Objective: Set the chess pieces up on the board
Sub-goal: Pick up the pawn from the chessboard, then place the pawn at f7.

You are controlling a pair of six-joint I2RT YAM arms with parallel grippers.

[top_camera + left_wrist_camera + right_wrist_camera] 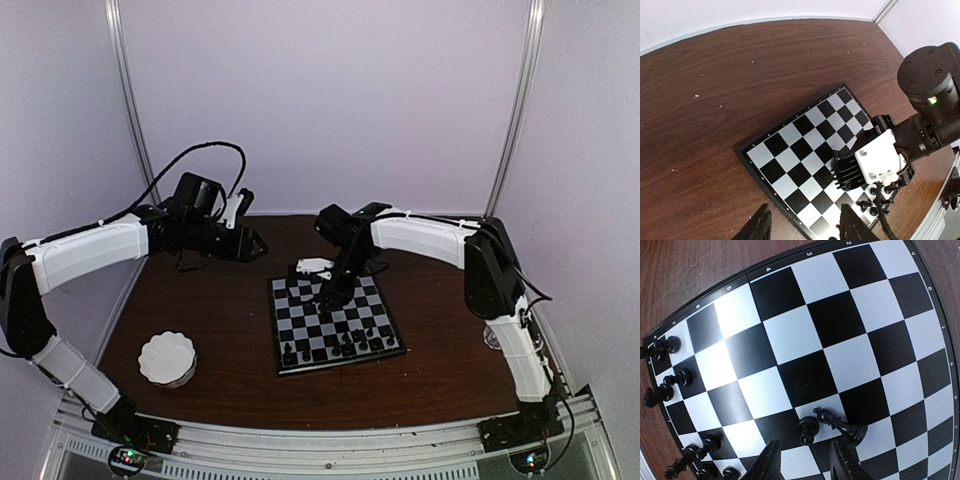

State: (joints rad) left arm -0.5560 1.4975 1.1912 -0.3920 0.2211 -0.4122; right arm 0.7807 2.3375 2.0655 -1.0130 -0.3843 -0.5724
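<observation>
The board (300,300) lies at the table's middle, and it also shows in the left wrist view (790,160) and fills the right wrist view (805,335). Several black chess pieces (345,345) stand along its near edge, and they show at the board's left edge in the right wrist view (677,380). My right gripper (328,298) hangs open low over the board (805,467). Just ahead of its fingertips are a small pawn (809,429) and a bishop (846,427) lying on its side, touching each other. My left gripper (258,246) is open and empty (805,227), above the board's far left corner.
A round white scalloped dish (167,358) sits at the near left of the brown table (230,340). The right arm's wrist block (880,160) hangs over the board's pieces (875,200). Purple walls and metal posts enclose the table.
</observation>
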